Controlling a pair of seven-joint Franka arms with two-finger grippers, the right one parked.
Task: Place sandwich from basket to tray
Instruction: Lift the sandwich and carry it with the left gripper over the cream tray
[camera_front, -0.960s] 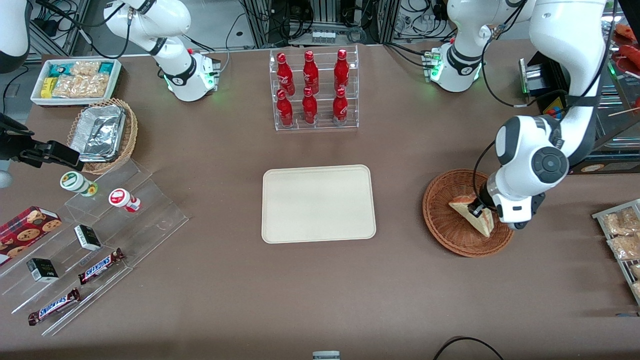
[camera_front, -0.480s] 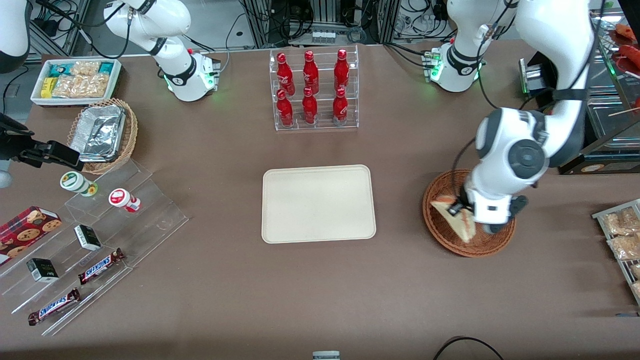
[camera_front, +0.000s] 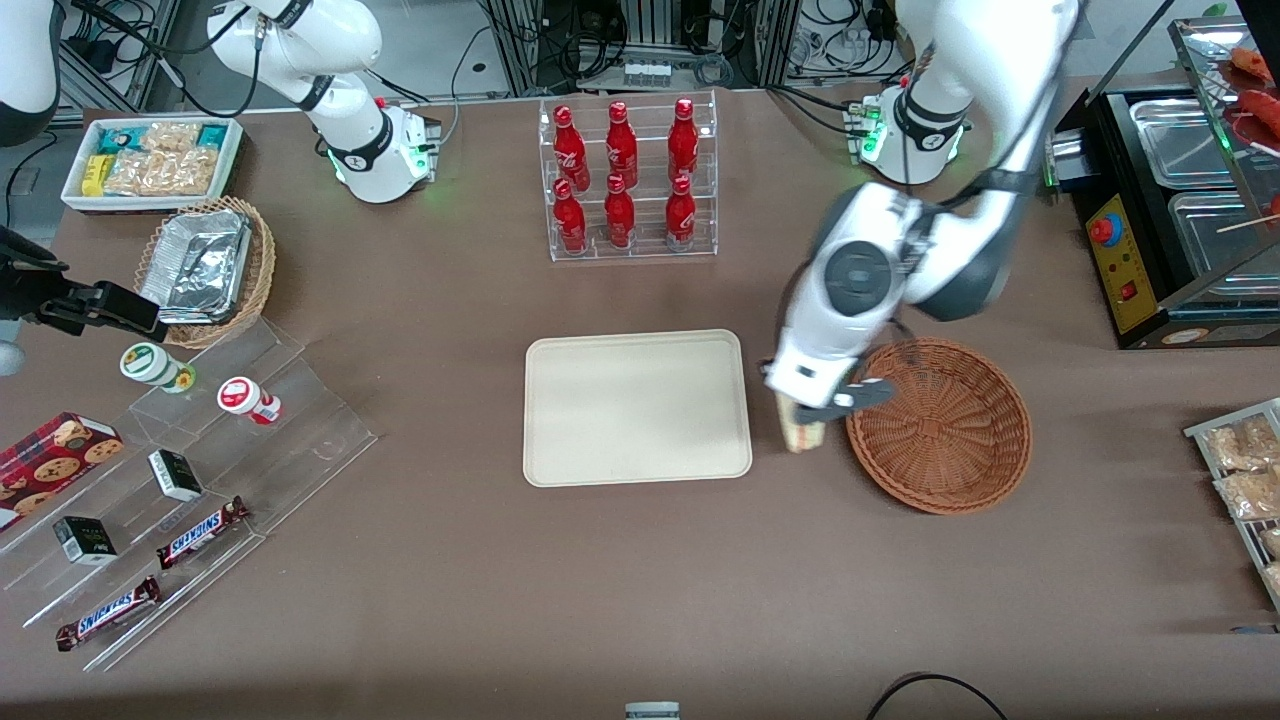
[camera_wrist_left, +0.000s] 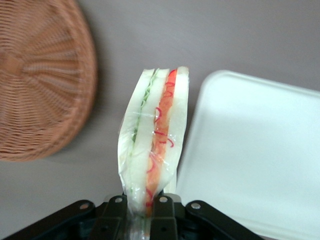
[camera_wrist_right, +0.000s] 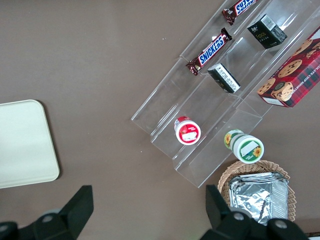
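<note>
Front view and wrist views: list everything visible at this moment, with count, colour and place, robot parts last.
sandwich: 1, white bread with red-orange filling, clear wrap; held in the air between basket and tray
basket: 1, reddish-brown wicker; toward the working arm's end
tray: 1, cream; table centre
cola bottles: 6, red; clear rack, farther from the front camera than the tray
foil containers: silver, in a tan basket; toward the parked arm's end
snack box: 1, white; beside that tan basket
Snickers bars: 2, brown; clear stepped stand
cookie box: 1, red; beside the stand
gripper: 1, black; shut on the sandwich, between basket and tray
</note>
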